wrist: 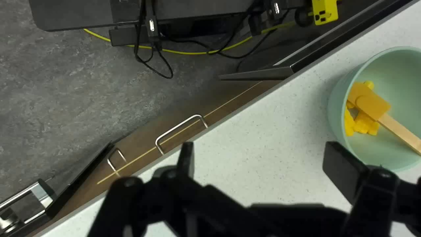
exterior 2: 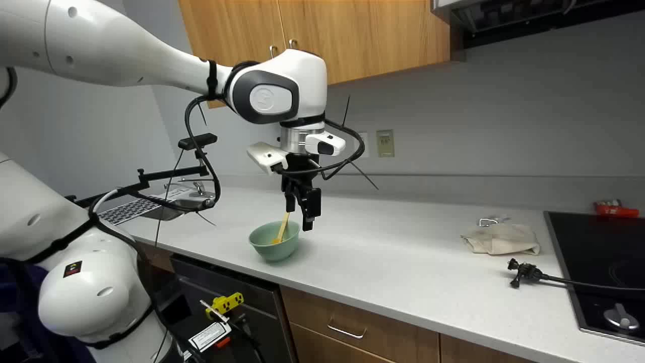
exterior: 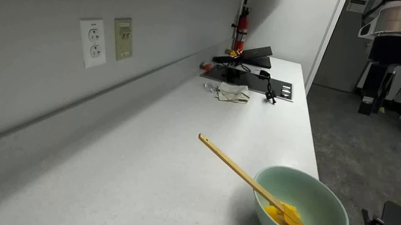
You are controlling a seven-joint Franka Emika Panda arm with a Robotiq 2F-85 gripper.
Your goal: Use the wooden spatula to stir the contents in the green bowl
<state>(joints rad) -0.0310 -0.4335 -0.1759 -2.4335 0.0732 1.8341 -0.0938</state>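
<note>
The green bowl point(exterior: 319, 205) stands on the counter near its front edge; it also shows in an exterior view point(exterior 2: 269, 253) and at the right of the wrist view point(wrist: 338, 102). The wooden spatula point(exterior: 236, 169) leans in it, its head on the yellow contents point(exterior: 272, 213) and its handle sticking out over the rim. The wrist view shows the spatula's head and lower handle point(wrist: 399, 131) beside the contents point(wrist: 361, 124); the handle's end is out of view. My gripper point(wrist: 261, 159) is open and empty, above the counter beside the bowl; it also shows in both exterior views point(exterior 2: 300, 216) point(exterior: 374, 108).
A folded cloth point(exterior 2: 501, 239) and a black cooktop point(exterior 2: 599, 257) lie further along the counter point(exterior 2: 383, 257), with a black cable clamp point(exterior 2: 526, 272) near them. A wall stands behind the counter. Wooden cabinets point(exterior 2: 363, 35) hang above. Drawer handles point(wrist: 179, 128) stick out below the front edge.
</note>
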